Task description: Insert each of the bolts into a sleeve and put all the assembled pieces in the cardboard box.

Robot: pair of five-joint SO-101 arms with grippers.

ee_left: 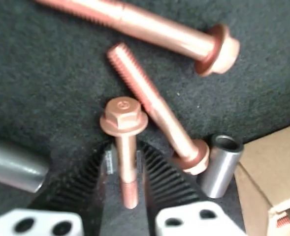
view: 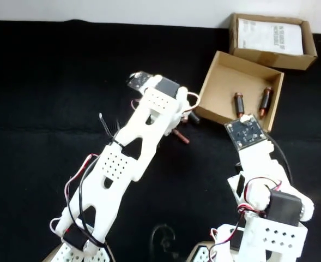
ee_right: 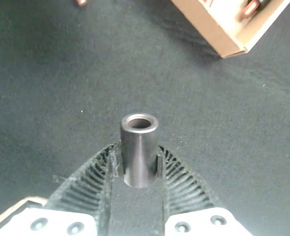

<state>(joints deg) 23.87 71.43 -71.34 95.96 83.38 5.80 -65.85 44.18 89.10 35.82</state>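
My left gripper (ee_left: 125,169) is closing on the shank of a copper bolt (ee_left: 123,120), head pointing away from the wrist. Two more bolts (ee_left: 152,108) (ee_left: 164,34) lie on the black cloth just beyond it, and a steel sleeve (ee_left: 222,164) stands beside the cardboard box corner (ee_left: 275,172). My right gripper (ee_right: 137,169) is shut on an upright steel sleeve (ee_right: 139,145) above the cloth. From above, the left arm (view: 149,117) ends by the open cardboard box (view: 223,87), which holds two assembled pieces (view: 239,102) (view: 266,101). One loose bolt (view: 181,136) lies near it.
Another sleeve (ee_left: 12,167) lies on its side close to the left gripper. A second cardboard box (view: 307,54) holding a printed sheet stands behind the open one. The right arm (view: 255,153) stands just in front of the open box. Black cloth covers the table (view: 40,109).
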